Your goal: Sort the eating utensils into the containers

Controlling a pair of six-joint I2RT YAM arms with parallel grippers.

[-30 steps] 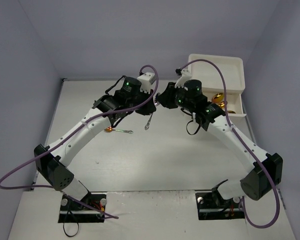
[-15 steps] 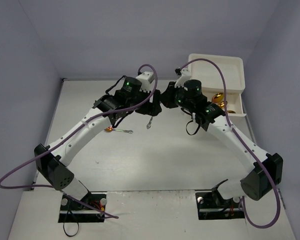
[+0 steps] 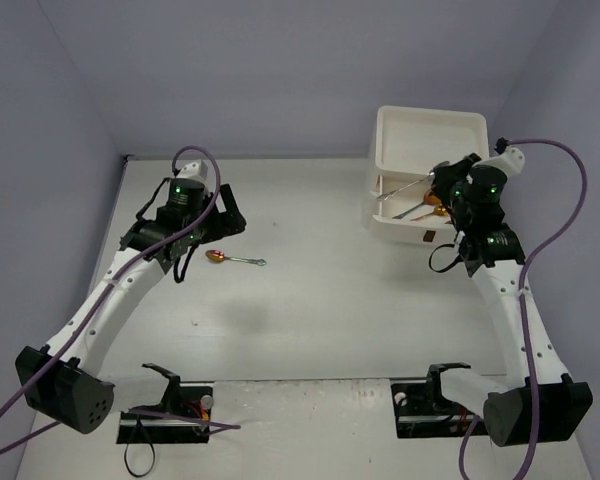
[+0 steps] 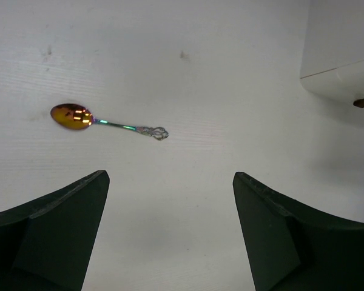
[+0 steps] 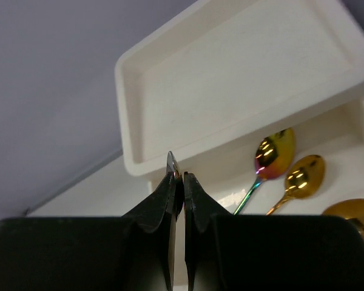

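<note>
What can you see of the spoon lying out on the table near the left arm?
The spoon is small and thin, of shiny metal: a gold bowl, a slim stem with a green-purple sheen, an ornate silvery end. It lies flat on the white table, bowl to the left, nothing touching it; the open left gripper is clear of it.

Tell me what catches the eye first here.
A lone gold spoon lies on the table, just ahead of the open left gripper. At the far right, the cream cabinet has a drawer pulled out with gold spoons inside, and the right gripper hangs above it, shut on a thin silver utensil.
</note>
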